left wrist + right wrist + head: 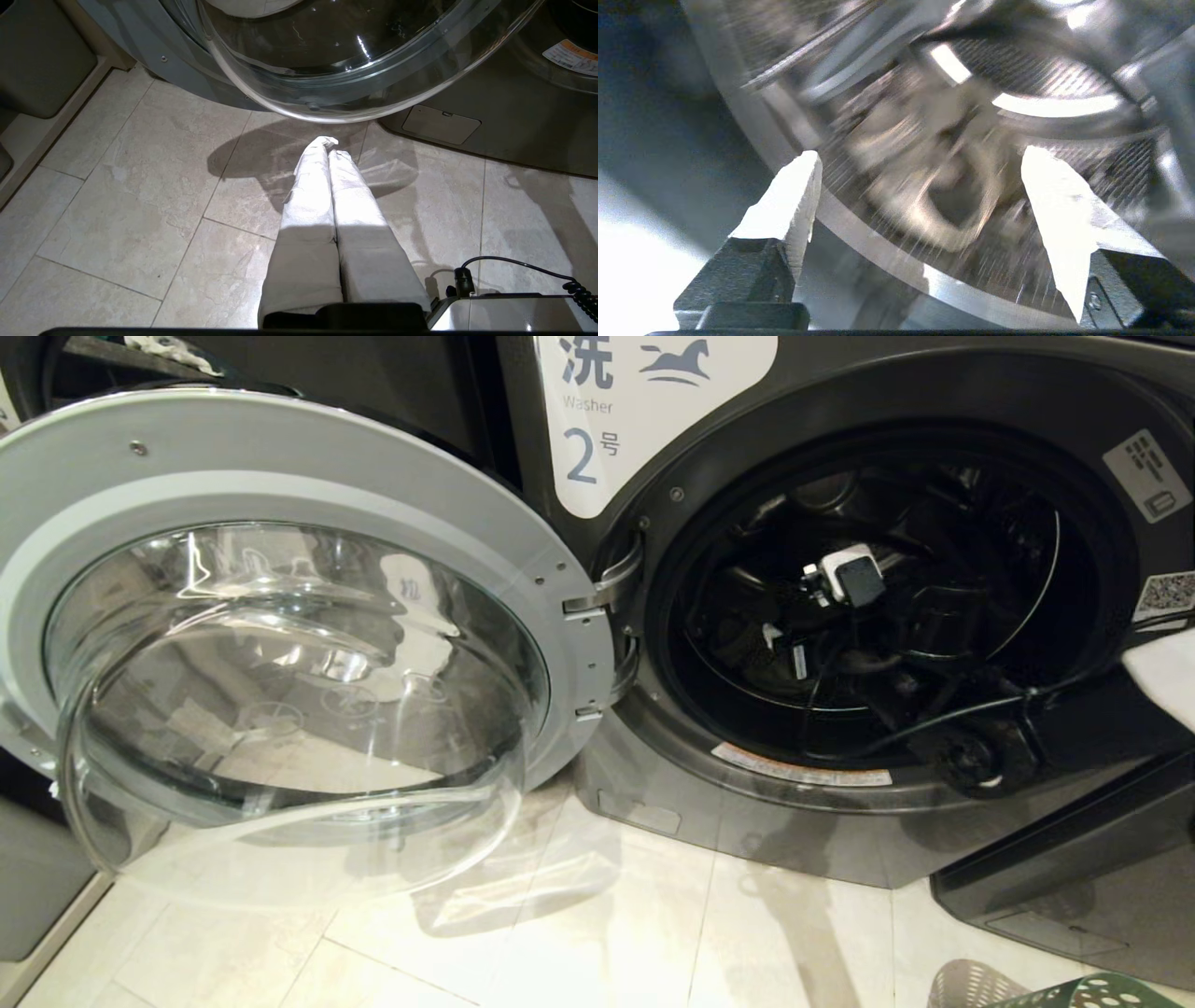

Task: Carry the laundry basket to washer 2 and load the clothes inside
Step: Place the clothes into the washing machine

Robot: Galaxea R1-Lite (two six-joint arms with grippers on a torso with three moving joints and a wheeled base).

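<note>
Washer 2 (616,420), dark grey with a white label showing a blue horse and a 2, stands with its round glass door (280,644) swung open to the left. My right arm reaches into the dark drum (934,616), where its white wrist piece (845,574) shows. In the right wrist view my right gripper (920,154) is open wide and holds nothing. Beyond it, a pale crumpled piece of the clothes (924,186) lies blurred on the perforated drum wall. A corner of the green laundry basket (1083,991) shows at bottom right. My left gripper (329,145) is shut and hangs over the floor.
The open door's glass bowl (355,60) juts out low over the tiled floor (560,933) on the left. A second dark machine panel (1074,887) stands at lower right. A grey cabinet (42,56) sits at the far left.
</note>
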